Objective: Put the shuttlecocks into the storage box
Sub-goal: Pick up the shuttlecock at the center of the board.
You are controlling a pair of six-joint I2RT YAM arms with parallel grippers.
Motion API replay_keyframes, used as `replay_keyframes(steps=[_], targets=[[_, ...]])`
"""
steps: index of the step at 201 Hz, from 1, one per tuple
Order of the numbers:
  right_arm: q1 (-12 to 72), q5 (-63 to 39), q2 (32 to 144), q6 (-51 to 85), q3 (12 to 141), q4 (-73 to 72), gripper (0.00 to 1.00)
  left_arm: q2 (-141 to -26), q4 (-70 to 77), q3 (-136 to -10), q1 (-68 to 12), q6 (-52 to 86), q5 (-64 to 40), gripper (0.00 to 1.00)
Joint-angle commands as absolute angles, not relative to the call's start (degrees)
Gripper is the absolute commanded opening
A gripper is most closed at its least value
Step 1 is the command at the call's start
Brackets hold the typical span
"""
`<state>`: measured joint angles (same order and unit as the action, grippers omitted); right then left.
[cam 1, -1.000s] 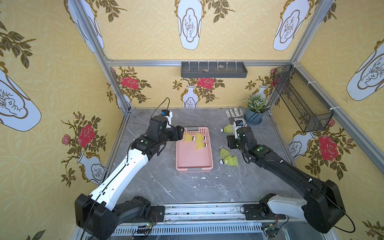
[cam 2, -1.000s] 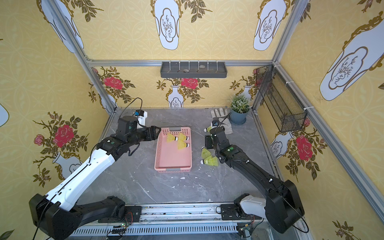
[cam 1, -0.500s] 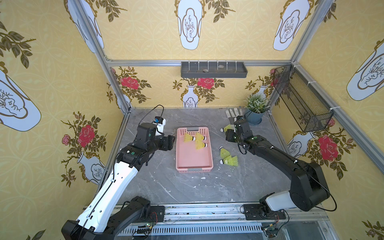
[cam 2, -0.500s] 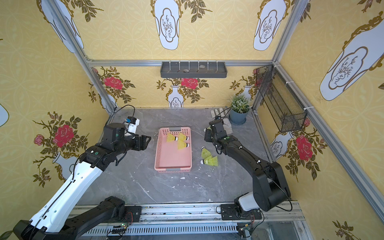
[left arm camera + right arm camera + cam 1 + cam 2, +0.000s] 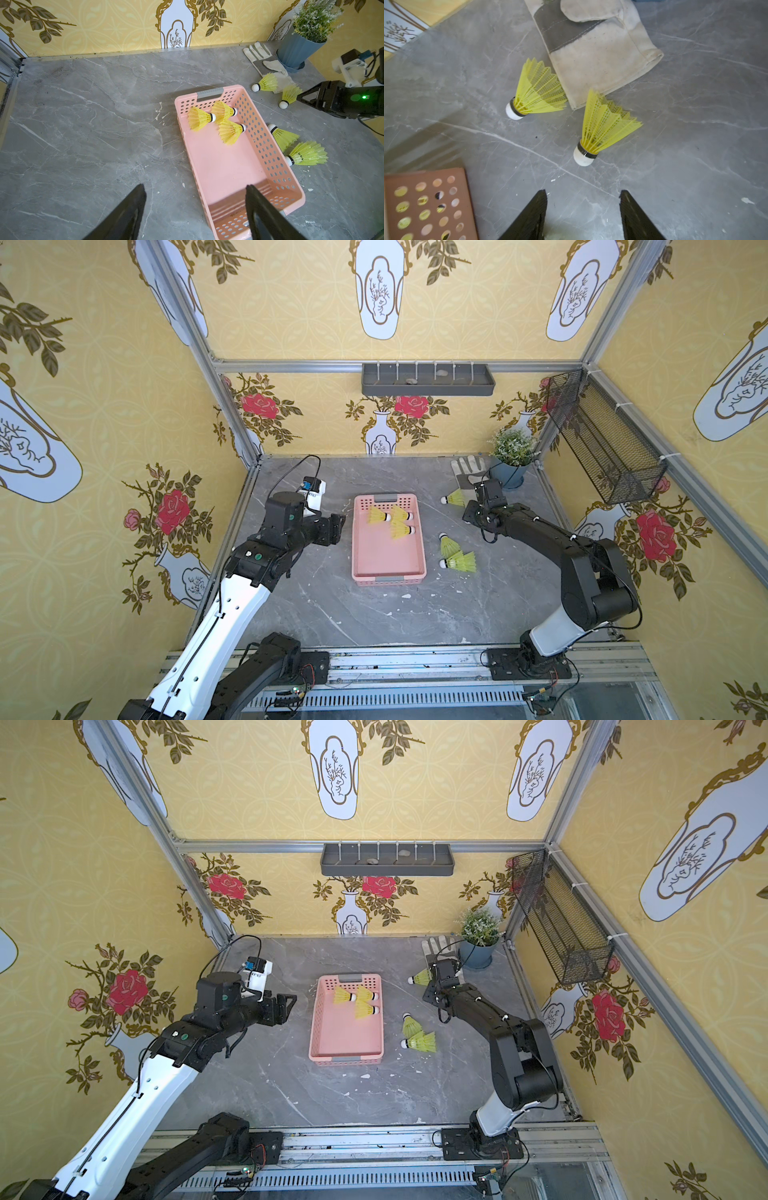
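My right gripper (image 5: 583,192) hangs low over the table (image 5: 695,166) near its far right corner, jaws spread, nothing between them. The nearest shuttlecock (image 5: 604,126) lies just ahead, cork toward me, skirt up against the glove (image 5: 593,52). Best bet, I reckon: come down square and pinch at the black band, not the springy skirt, staying clear of the second shuttlecock (image 5: 537,93) beside it. My left gripper (image 5: 195,186) waits wide and empty beside the storage box (image 5: 270,145). Three shuttlecocks (image 5: 392,520) lie at the box's far end, and more shuttlecocks (image 5: 455,553) rest just off its right side.
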<state>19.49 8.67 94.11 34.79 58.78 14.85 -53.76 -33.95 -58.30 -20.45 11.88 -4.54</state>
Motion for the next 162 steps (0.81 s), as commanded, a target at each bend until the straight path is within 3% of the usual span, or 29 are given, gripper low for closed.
replay_keyframes(steps=[1,162], targets=[[18.4,6.3,96.1,37.1,60.0,15.2,0.57,-53.5,-32.9,-57.7,-19.9,11.7,-5.4,0.78],[17.7,6.3,108.6,38.3,65.2,14.4,0.48,-54.5,-32.3,-57.2,-17.3,12.7,-9.4,0.78]])
